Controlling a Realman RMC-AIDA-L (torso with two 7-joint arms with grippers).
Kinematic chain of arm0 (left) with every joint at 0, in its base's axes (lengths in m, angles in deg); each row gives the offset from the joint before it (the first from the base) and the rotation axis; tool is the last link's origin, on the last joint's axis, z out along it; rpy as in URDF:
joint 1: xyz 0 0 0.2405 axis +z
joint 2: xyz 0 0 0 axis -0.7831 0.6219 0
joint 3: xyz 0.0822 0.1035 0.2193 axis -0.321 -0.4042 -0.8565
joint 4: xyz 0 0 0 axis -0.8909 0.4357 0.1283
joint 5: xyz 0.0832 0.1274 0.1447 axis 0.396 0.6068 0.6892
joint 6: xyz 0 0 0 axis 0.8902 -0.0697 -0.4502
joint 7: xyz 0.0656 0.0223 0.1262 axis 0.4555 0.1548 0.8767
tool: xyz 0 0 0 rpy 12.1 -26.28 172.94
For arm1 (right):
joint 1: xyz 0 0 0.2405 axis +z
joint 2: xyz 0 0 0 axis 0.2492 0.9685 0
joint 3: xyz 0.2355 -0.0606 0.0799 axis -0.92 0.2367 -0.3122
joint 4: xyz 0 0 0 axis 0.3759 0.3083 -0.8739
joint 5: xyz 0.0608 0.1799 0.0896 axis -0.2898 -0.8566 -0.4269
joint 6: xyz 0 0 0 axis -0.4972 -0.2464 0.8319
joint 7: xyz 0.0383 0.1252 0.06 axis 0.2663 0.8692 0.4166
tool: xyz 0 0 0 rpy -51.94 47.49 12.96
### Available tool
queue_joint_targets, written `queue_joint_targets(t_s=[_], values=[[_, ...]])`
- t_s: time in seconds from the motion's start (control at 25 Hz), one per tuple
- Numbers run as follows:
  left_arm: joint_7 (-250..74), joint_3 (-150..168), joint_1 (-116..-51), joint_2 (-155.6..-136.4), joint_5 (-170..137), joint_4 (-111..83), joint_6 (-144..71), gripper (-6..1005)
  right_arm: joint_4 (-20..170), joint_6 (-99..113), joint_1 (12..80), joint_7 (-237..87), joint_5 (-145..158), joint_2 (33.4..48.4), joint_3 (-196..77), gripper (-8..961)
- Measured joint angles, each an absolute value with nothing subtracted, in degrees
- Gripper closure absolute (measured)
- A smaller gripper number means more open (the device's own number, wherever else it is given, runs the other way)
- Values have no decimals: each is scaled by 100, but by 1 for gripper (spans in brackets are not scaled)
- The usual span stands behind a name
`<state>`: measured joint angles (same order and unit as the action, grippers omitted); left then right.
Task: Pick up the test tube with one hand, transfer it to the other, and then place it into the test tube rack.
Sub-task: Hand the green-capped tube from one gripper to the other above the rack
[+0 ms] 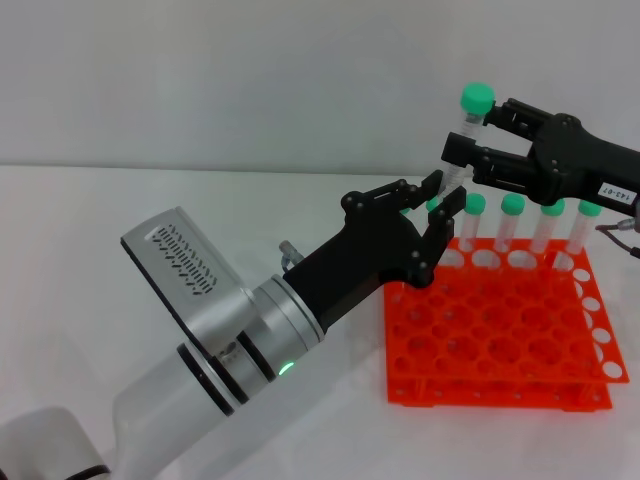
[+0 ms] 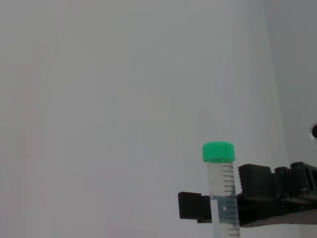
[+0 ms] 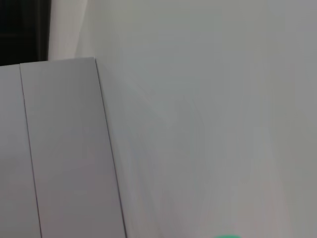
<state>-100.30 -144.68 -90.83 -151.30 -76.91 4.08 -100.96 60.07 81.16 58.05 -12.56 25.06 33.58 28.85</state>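
Handover step, by the look of it. The left gripper has its fingers clamped on the test tube (image 1: 468, 130), gripping the clear barrel below the green cap and holding it roughly upright, in the air above the back edge of the test tube rack (image 1: 500, 330). The left wrist view shows the same tube (image 2: 222, 193) between the right gripper's open black fingers (image 2: 195, 206), cap on top.

The right gripper is raised above the rack's back edge, fingers spread, with the tube's upper end between them. I cannot tell whether they touch it; they are not closed on it.

Six other green-capped tubes (image 1: 512, 222) stand in the rack's back row. Most holes are vacant.

Judgement: the pick is done and the transfer is in hand, not complete. Next the right fingers need to close on the upper barrel before the left lets go. Releasing too soon would drop the tube onto the rack. After that, the receiving hand must line the tube up over a free hole, clear of the standing tubes.
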Motion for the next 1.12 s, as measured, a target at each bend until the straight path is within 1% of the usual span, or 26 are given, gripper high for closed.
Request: queue_joint_targets(t_s=[0.16,0.48,0.68,0.88,1.12], values=[[-10030,-14468,-9100,-15130,-7691,405,-10037,802,6007,8095,5830,-1252,2514,3355,2903,120],[-10026,-14417,-9092,-15131,-7687,383,-9985,803,5891,8083,5842,-1183,2705,3368,2882,329],[-10023,-14416,-9113,-15131,-7689,386,-9944,803,5871,8017,5853,-1191,2734,3384,2856,570],[-10024,-14413,-9116,-15130,-7694,379,-9945,803,5866,7943,5822,-1234,2776,3435,2672,704],[-9980,-14412,-9118,-15123,-7667,364,-9934,802,5863,7926,5825,-1239,2808,3449,2644,736]])
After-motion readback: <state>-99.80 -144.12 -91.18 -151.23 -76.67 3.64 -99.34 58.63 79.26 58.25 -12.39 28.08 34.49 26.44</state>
